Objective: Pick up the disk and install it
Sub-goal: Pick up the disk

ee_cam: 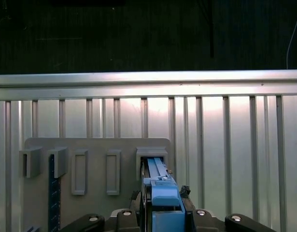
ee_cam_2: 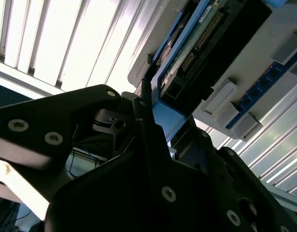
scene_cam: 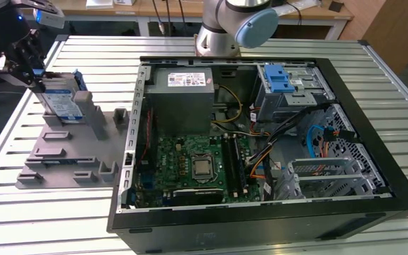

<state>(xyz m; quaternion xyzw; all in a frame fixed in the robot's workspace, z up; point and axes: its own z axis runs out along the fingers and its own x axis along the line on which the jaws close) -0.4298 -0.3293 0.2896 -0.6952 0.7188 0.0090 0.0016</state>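
While the slatted metal counter [scene_cam: 374, 79] stretches across the whole scene, the big black computer case [scene_cam: 261, 228] lies open on it, lid off, insides showing. Inside we've got a grey power box [scene_cam: 183, 101] with a white sticker, a green circuit board [scene_cam: 189, 159] below it, and a silver cage [scene_cam: 289, 85] with a blue latch toward the exterior view's right. Behind the case rises the arm [scene_cam: 222, 26], its base standing on the counter.

Over on the exterior view's left, beside the case, sits a flat grey holder [scene_cam: 62, 159] with raised slots. And there's the disk [scene_cam: 61, 98]: standing on edge at the far end of that holder, white-and-blue label facing out, blue frame around it.

Now the gripper [scene_cam: 21, 64], black, is right at the disk's end on the exterior view's left. In the first wrist view the gripper [ee_cam: 163, 193] is closed on the disk [ee_cam: 160, 203], black fingers [ee_cam: 144, 195] pressed to both sides of the blue frame, the holder [ee_cam: 95, 150] just beyond. The second wrist view has one finger [ee_cam_2: 147, 116] lying along the edge of the disk [ee_cam_2: 206, 43].
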